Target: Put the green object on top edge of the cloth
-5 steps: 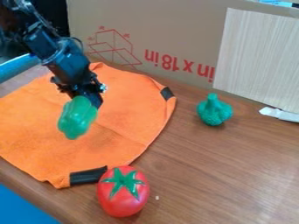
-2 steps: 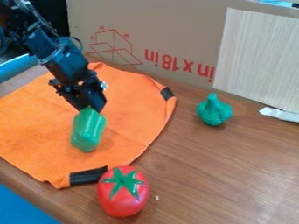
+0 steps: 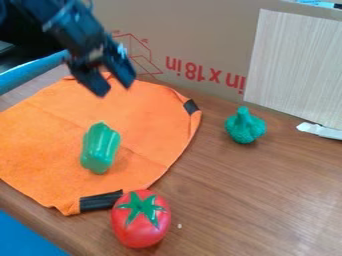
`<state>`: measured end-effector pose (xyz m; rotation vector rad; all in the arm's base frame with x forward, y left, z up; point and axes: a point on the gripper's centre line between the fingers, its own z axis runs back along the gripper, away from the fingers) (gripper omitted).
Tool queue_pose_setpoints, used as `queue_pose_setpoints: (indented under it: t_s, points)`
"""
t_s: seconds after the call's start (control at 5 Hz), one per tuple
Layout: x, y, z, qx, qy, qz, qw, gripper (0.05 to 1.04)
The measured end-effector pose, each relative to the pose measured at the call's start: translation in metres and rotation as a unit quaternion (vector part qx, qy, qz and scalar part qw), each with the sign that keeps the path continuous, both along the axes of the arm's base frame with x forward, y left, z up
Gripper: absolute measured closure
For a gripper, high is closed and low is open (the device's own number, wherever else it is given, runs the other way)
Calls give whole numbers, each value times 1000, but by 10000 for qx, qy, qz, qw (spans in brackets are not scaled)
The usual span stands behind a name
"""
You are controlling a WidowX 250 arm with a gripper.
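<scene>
With our gripper (image 3: 114,89) spread open and empty, we should lift well clear of the cloth (image 3: 47,125), lest we roll the pepper (image 3: 100,149).

1 green pepper (image 3: 100,148) lies on the orange cloth (image 3: 47,135).

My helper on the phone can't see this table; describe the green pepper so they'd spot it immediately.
Look for the big orange cloth on the wooden table. On it, toward the side near the red tomato, lies a glossy, ridged green pepper. The bumpy green broccoli sits off the cloth.
</scene>
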<state>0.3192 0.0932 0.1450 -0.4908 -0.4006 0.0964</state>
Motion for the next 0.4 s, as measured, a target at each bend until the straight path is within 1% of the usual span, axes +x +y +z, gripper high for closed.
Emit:
queue_pose_setpoints:
  t_s: [0.2,0.4]
  points:
    - [2,-12,37,460,-77,-506,9976,80]
    - [-3,-16,84,932,221,-605,9936,83]
